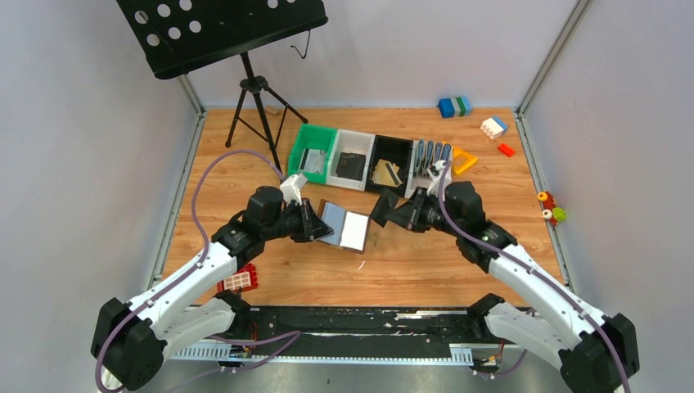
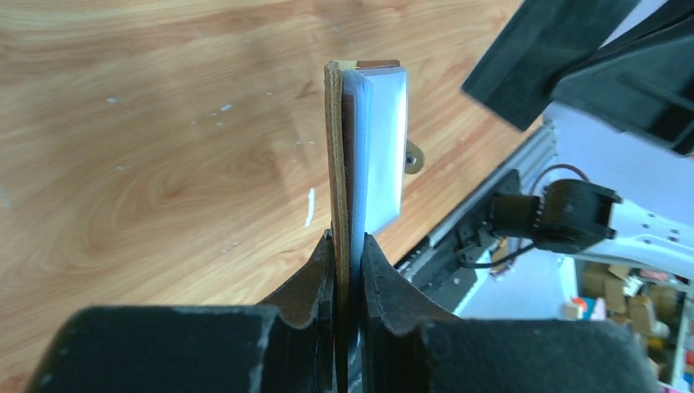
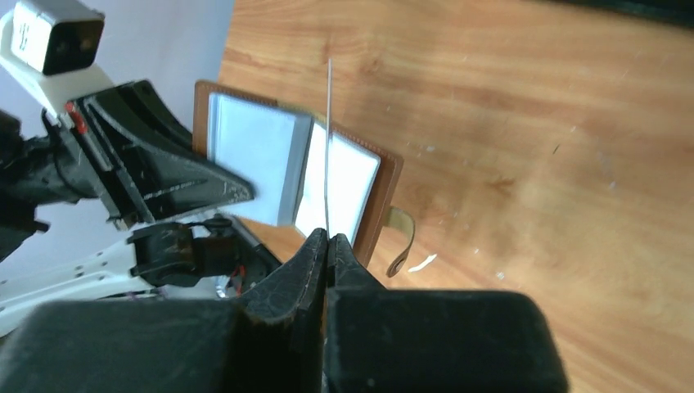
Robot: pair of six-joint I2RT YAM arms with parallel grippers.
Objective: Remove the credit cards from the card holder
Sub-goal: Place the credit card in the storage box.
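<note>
While the left gripper (image 2: 349,246) pinched the open brown card holder (image 2: 372,139), the right gripper (image 3: 328,241) clamped a thin credit card (image 3: 329,147) near it.

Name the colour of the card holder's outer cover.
Brown; the card holder shows best in the right wrist view.

Credit card (image 3: 329,147) face dark, edge-on in the right wrist view.

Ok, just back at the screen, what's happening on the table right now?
The left gripper is clamped on one edge of the open brown card holder, holding it up. The right gripper is shut on a thin card, seen edge-on in front of the holder's pockets. Whether it's fully clear of them is hard to tell.
</note>
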